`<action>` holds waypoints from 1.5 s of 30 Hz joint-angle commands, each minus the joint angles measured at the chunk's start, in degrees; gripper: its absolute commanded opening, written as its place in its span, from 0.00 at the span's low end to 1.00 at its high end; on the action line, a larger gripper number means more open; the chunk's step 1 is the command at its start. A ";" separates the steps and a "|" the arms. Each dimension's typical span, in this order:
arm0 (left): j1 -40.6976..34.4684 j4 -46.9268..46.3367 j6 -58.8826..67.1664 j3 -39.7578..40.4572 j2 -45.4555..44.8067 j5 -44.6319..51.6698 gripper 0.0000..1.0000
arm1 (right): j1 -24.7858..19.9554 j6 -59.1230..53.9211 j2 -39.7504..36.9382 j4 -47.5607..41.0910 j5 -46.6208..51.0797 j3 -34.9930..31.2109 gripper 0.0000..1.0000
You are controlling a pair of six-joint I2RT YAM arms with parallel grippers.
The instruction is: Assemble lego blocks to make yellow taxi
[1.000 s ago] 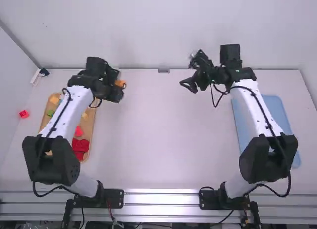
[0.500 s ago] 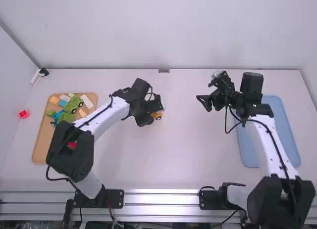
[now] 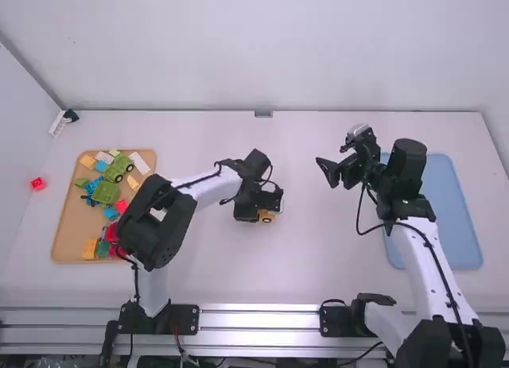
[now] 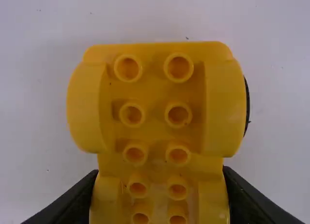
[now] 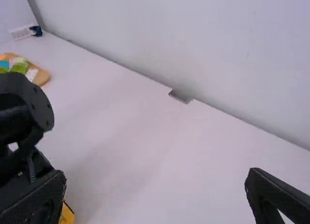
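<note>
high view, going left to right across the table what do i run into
red block, brown tray of blocks, left claw gripping a yellow piece, right claw, blue tray

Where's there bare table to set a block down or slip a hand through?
Between the left tool and blue tray; along the back wall, between wood tray and right tool; and between the left tool and near rail. Crowded: the wood tray, with blocks and the left arm over its edge.
</note>
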 commanded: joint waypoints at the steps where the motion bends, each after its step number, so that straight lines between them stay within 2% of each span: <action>1: 0.24 0.22 -0.31 -0.55 1.09 0.57 0.59 | 0.31 1.14 1.36 0.44 -0.35 0.00 0.99; 3: 0.26 0.94 -1.49 -0.55 1.46 0.59 0.63 | 0.59 0.70 1.73 0.66 -0.35 0.00 0.99; 4: 0.24 1.46 -1.88 -0.55 1.60 0.70 0.68 | 0.44 0.74 1.92 0.85 -0.33 0.00 0.99; 6: 0.24 2.40 -2.89 -0.83 1.64 0.59 0.84 | 0.44 0.72 2.19 1.05 -0.35 0.00 0.99; 7: 0.24 3.28 -3.02 -1.18 1.64 0.24 0.99 | 0.63 0.72 2.34 1.03 -0.35 0.00 0.99; 13: 0.74 2.75 -2.25 -0.07 0.94 -2.71 0.99 | 0.50 0.72 2.40 1.73 -0.55 0.00 0.99; 17: 3.58 -0.55 -9.66 4.81 -3.04 -2.23 0.99 | 1.51 0.52 2.40 3.80 -0.57 0.00 0.99; 20: 9.14 -0.74 -14.43 8.02 -6.99 1.38 0.99 | 3.37 -2.34 2.47 4.66 -1.07 0.00 0.99; 24: 19.23 -0.96 -28.24 11.17 -12.44 8.41 0.99 | 7.28 -3.41 2.47 7.10 -6.56 0.00 0.99; 30: 31.71 -3.87 -37.07 11.80 -17.25 15.43 0.99 | 13.55 -3.39 3.72 7.26 -4.94 2.10 0.99; 31: 31.71 -3.87 -37.07 11.80 -17.25 15.43 0.99 | 13.55 -3.39 3.72 7.26 -4.94 2.10 0.99; 32: 34.25 -4.07 -40.79 11.80 -17.79 14.99 0.99 | 14.67 -3.37 5.49 6.97 -4.81 3.74 0.99; 36: 37.24 -4.96 -40.39 11.58 -17.79 15.06 0.99 | 15.96 -4.63 11.04 4.44 -5.09 8.31 0.99; 42: 37.73 -2.45 -42.34 9.99 -17.79 14.01 0.99 | 18.36 -4.92 21.59 0.26 -4.09 15.89 0.99; 45: 37.77 -2.01 -43.71 9.97 -17.79 11.56 0.99 | 18.99 -4.92 24.09 -1.90 -1.68 18.12 0.99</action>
